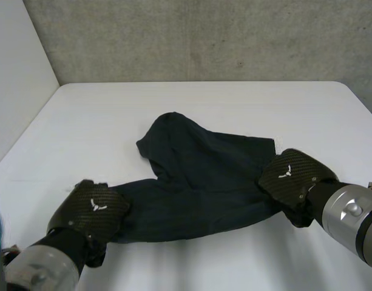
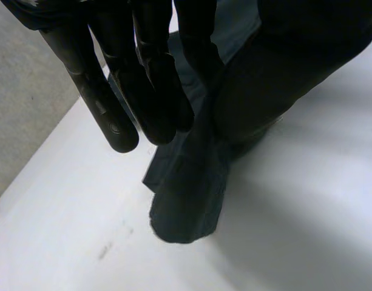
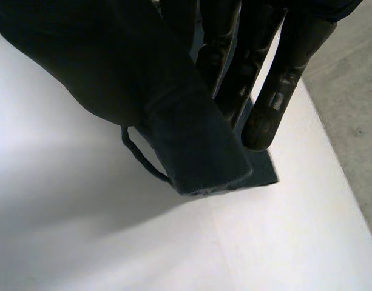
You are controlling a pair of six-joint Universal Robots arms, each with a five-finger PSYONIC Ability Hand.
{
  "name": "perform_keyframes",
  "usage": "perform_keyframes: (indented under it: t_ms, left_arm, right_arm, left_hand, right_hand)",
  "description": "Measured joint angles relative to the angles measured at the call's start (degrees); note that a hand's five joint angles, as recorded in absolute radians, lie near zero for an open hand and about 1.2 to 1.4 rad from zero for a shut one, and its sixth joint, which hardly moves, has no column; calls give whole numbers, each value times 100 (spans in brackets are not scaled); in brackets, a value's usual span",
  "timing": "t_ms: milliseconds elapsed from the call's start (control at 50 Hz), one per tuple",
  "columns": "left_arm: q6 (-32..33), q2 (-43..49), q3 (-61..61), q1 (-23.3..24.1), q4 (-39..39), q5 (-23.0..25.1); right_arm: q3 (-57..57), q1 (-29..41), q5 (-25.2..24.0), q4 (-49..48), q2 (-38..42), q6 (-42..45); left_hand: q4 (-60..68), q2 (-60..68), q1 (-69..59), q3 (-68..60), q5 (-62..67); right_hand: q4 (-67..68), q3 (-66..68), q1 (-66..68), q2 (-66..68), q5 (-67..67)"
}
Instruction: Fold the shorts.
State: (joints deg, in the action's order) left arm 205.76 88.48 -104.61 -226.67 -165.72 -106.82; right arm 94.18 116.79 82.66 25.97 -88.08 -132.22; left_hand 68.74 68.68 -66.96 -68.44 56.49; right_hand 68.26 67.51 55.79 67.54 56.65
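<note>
Roughly mid-table [image 1: 173,103], dark shorts [image 1: 198,182] lie spread, the left hand [image 1: 91,209] pinching a leg end toward the near-left corner and the right hand [image 1: 292,176] pinching the waist corner beside a drawstring loop [image 3: 140,159], both thumbs partly masking the contact.

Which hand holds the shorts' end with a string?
The right hand: a string loop hangs by the shorts corner it pinches. The left hand's end is plain.

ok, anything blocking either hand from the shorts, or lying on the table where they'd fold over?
Nothing visible. The left hand pinches the shorts at their near-left end and the right hand pinches their right edge, with cloth between thumb and fingers in both wrist views. The table around them holds nothing in the fold's path.
</note>
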Motion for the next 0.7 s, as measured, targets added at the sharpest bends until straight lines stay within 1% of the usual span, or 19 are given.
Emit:
perform_keyframes:
  t_ms: [20, 60, 100, 120, 160, 180, 220, 320, 380, 420, 460, 500, 520, 540, 560, 580, 640, 680, 700]
  left_arm:
    - [0, 0, 0, 0, 0, 0]
    - [183, 437, 86, -69, -340, -1]
    - [280, 684, 147, -126, -517, -2]
    - [417, 1039, 256, -225, -758, -3]
    - [549, 1381, 394, -325, -981, -4]
    - [684, 1720, 567, -426, -1194, -5]
    - [856, 2114, 831, -540, -1442, -5]
    - [1335, 2951, 1731, -752, -2001, -4]
    - [1847, 3472, 2761, -898, -2611, 15]
    - [2097, 3623, 3240, -955, -2994, 55]
    - [2425, 3753, 3836, -1030, -3636, 167]
    - [2685, 3806, 4283, -1097, -4273, 311]
    - [2849, 3801, 4550, -1156, -4834, 451]
    - [2956, 3764, 4724, -1201, -5301, 574]
    - [2995, 3739, 4788, -1222, -5512, 627]
    - [3082, 3646, 4934, -1278, -6102, 775]
    - [3101, 3433, 5043, -1345, -6876, 969]
    - [2973, 3251, 4975, -1373, -7181, 1058]
    - [2904, 3201, 4918, -1377, -7205, 1073]
  right_arm:
    - [0, 0, 0, 0, 0, 0]
    - [33, 16, 7, -15, 215, 5]
    - [22, 17, 14, -41, 429, 9]
    - [-53, 11, 23, -93, 785, 14]
    - [-111, 8, 29, -118, 955, 16]
    - [-295, 0, 46, -172, 1341, 19]
    - [-539, -5, 73, -217, 1690, 19]
    - [-1480, 8, 182, -332, 2454, -3]
    - [-2661, 34, 318, -630, 2923, -34]
    - [-3229, 43, 370, -866, 3070, -45]
    - [-3971, 51, 417, -1343, 3202, -58]
    - [-4419, 53, 438, -1730, 3255, -65]
    - [-4810, 48, 446, -2330, 3278, -73]
    - [-4992, 45, 447, -2718, 3265, -78]
    - [-5092, 44, 445, -2997, 3247, -81]
    - [-5217, 43, 433, -3543, 3198, -91]
    - [-5276, 46, 407, -4183, 3114, -105]
    - [-5176, 49, 353, -4832, 2974, -129]
    - [-5121, 50, 342, -4895, 2951, -136]
  left_hand:
    - [0, 0, 0, 0, 0]
    - [0, 0, 0, 0, 0]
    - [0, 0, 0, 0, 0]
    - [0, 0, 0, 0, 0]
    - [0, 0, 0, 0, 0]
    - [0, 0, 0, 0, 0]
    - [0, 0, 0, 0, 0]
    - [0, 0, 0, 0, 0]
    - [1, 0, 0, 0, 0]
    - [4, 0, 0, -1, 0]
    - [10, 0, 0, -1, 0]
    - [14, 0, 0, -1, 0]
    - [17, 1, 0, -2, 0]
    - [18, 2, 0, -2, 0]
    - [18, 2, 0, -2, 0]
    - [19, 2, 0, -2, 0]
    - [19, 3, 0, -2, 0]
    - [20, 3, 0, -2, 0]
    - [20, 3, 0, -2, 0]
  right_hand:
    - [0, 0, 0, 0, 0]
    - [0, 0, 0, 0, 0]
    - [0, 0, 0, 0, 0]
    - [0, 0, 0, 0, 0]
    - [0, 0, 0, 0, 0]
    - [0, 0, 0, 0, 0]
    - [0, 0, 0, 0, 0]
    - [0, 1, 0, 0, 0]
    - [0, 25, 0, 11, 0]
    - [0, 25, 0, 11, 0]
    - [0, 25, 0, 11, 0]
    - [0, 25, 0, 11, 0]
    - [0, 25, 0, 11, 0]
    - [0, 25, 0, 11, 0]
    - [0, 26, 0, 11, 0]
    - [0, 26, 0, 11, 0]
    - [0, 26, 0, 11, 0]
    - [0, 26, 0, 11, 0]
    - [0, 26, 0, 11, 0]
